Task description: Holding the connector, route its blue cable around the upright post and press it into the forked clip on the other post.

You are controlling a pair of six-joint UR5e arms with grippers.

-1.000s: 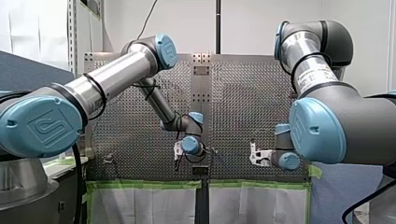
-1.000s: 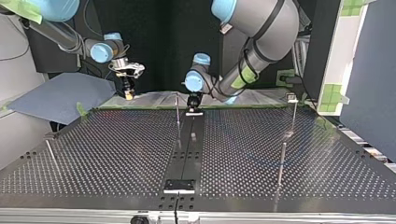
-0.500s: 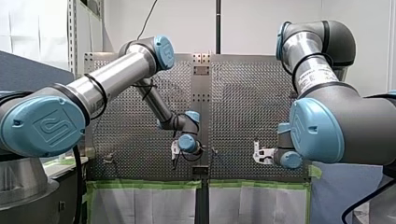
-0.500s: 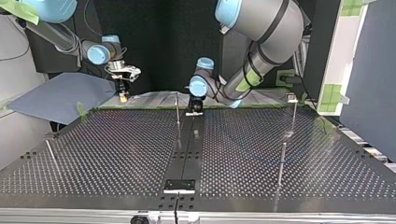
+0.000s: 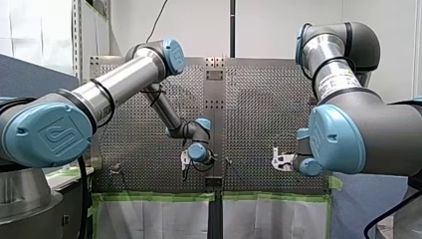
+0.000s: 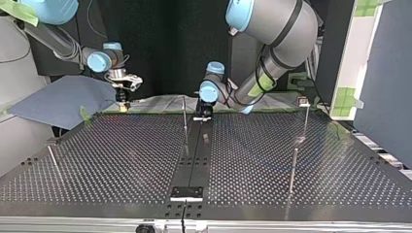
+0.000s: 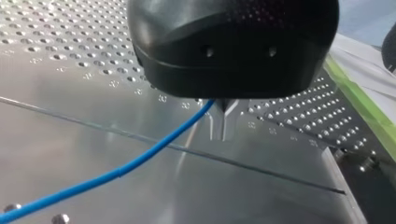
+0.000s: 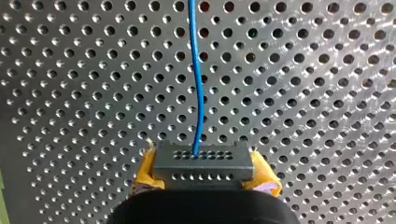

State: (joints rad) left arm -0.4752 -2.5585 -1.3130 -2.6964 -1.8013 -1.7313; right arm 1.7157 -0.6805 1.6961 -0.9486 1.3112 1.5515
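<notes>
1. My right gripper (image 8: 204,176) is clamping the grey connector (image 8: 203,161) between its yellow pads (image 8: 145,173).
2. The blue cable (image 8: 198,93) is running from the connector ahead over the perforated table (image 8: 303,93).
3. My left gripper (image 7: 224,108) is pinching that cable at its closed fingertips, near the upright post (image 6: 184,112).

In your left wrist view, the blurred dark body of my left end effector (image 7: 226,103) covered the spot where the blue cable (image 7: 140,161) ended, and the cable's far end ran off the picture's edge. In your right wrist view, the connector (image 8: 204,163) hid only the inner faces of the yellow pads (image 8: 266,179). In your front view, the cable was too small to make out against the tabletop (image 5: 259,99).
</notes>
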